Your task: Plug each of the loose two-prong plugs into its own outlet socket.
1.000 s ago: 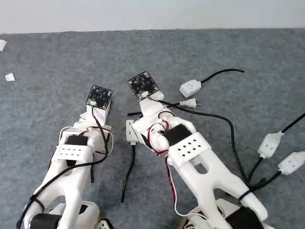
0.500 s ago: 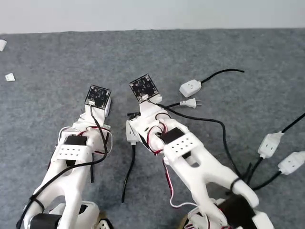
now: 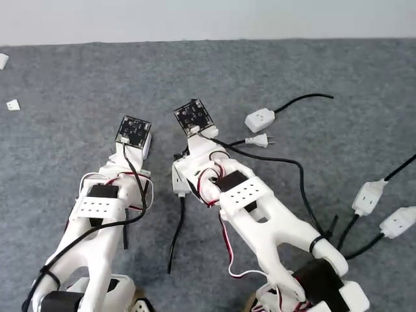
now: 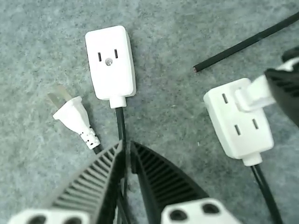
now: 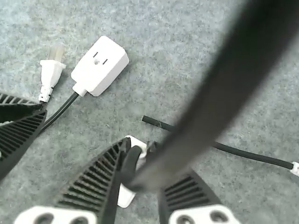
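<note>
Mid-way across the grey carpet, under the right gripper, lies a white block socket w/ several pairs of slots and a black cord running toward the near edge. The right gripper's fingers are clamped on a white plug that sits against that socket's face; can't tell how far in it is. Just to the left, the left gripper has its fingers pressed together above the black cord of a single socket: white, rectangular, two slots + a round hole, face up just past the fingertips. Beside it, not touching, is a loose plug: white, two flat metal prongs, ribbed neck, lying on its side. A cut cord end lies between the 2 sockets. Farther right: another white socket w/ a far plug just on its near side, prongs pointing right, and a pair of sockets by the right edge.
</note>
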Tool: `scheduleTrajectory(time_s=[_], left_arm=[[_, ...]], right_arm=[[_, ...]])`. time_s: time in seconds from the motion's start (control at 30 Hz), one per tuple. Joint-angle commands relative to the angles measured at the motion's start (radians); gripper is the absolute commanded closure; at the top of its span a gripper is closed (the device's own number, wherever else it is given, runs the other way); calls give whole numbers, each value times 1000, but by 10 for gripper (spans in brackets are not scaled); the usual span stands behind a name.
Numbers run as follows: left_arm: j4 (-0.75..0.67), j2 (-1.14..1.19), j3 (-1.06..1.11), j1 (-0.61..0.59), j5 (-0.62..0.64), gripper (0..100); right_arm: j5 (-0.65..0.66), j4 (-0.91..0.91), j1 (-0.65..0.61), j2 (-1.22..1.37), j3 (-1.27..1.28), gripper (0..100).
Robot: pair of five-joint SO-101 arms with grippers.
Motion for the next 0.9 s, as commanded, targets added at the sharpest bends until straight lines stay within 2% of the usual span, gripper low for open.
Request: scheduleTrajectory(time_s=[0.0, 0.87], left_arm=[[-26, -32, -13, -9, 8, 985], [-26, -32, -13, -9, 8, 985]], right_arm=[[12, -15, -2, -1, -69, 991], [61, -2, -15, 97, -118, 991]])
